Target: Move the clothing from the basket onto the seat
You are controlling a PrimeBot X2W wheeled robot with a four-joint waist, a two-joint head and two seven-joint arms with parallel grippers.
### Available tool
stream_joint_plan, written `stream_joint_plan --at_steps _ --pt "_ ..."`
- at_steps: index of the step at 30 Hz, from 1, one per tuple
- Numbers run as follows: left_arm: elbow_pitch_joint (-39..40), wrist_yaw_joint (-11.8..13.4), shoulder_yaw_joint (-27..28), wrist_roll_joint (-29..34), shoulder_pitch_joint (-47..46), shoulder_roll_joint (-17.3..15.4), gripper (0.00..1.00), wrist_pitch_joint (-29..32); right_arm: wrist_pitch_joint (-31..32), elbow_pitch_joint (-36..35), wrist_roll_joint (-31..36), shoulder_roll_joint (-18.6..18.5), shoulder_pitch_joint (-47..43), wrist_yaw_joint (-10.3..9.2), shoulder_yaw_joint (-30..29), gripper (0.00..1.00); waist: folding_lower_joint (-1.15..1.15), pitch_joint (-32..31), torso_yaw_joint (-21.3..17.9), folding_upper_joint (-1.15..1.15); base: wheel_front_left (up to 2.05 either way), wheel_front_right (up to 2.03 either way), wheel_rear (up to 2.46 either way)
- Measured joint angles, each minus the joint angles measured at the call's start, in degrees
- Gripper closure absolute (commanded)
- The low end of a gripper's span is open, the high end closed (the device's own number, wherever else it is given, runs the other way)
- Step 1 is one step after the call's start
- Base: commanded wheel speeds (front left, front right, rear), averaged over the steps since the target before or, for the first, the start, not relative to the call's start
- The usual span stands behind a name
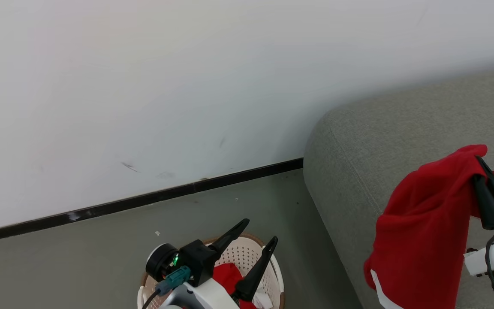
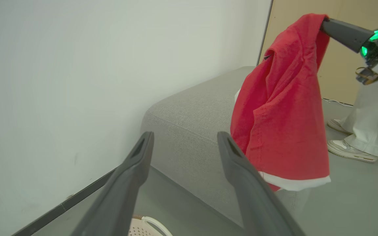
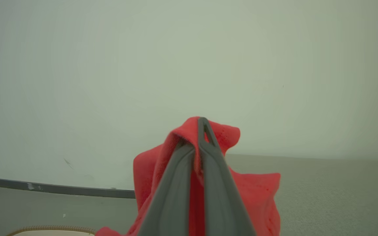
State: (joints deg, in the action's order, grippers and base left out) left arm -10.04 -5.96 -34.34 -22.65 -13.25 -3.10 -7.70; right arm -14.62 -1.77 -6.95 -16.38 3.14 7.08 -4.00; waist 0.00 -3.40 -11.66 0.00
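Head view: right tool (image 1: 477, 168) gripped a bright red fabric garment (image 1: 423, 227), best released over the grey upholstered sofa (image 1: 358, 141); left tool (image 1: 260, 229) gaped.

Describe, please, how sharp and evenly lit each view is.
Head view: soft, even light, crisp on the red garment and sofa. Left wrist view: the left gripper looks soft up close, the garment sharp. Right wrist view: hazy wall, darker corners, right gripper slightly blurred.

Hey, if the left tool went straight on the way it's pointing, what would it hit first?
Probably the sofa: the open left tool aims at its near grey end. The hanging red shirt lies right of that line, though depth is unclear.
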Motion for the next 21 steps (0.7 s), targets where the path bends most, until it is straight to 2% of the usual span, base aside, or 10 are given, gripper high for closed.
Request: stream_joint_plan --at_steps 12,17,21 --pt "-0.2 -0.33 -2.45 -0.05 1.06 0.05 0.0 -1.55 0.0 -3.8 1.03 -0.01 -4.14 0.0 -4.53 1.0 0.0 0.25 -4.51 0.0 0.0 0.0 0.0" --pt "-0.07 -0.33 -2.45 -0.37 1.17 0.12 0.0 -2.33 0.0 -4.67 1.02 -0.09 -4.88 0.0 -4.52 1.0 0.0 0.58 -6.28 0.0 0.0 0.0 0.0" --pt "0.07 -0.24 -2.42 -0.37 2.21 0.12 0.0 -2.56 0.0 -4.68 0.42 -0.88 -4.89 0.0 -2.34 1.0 0.0 1.13 -7.31 0.0 0.0 0.0 0.0"
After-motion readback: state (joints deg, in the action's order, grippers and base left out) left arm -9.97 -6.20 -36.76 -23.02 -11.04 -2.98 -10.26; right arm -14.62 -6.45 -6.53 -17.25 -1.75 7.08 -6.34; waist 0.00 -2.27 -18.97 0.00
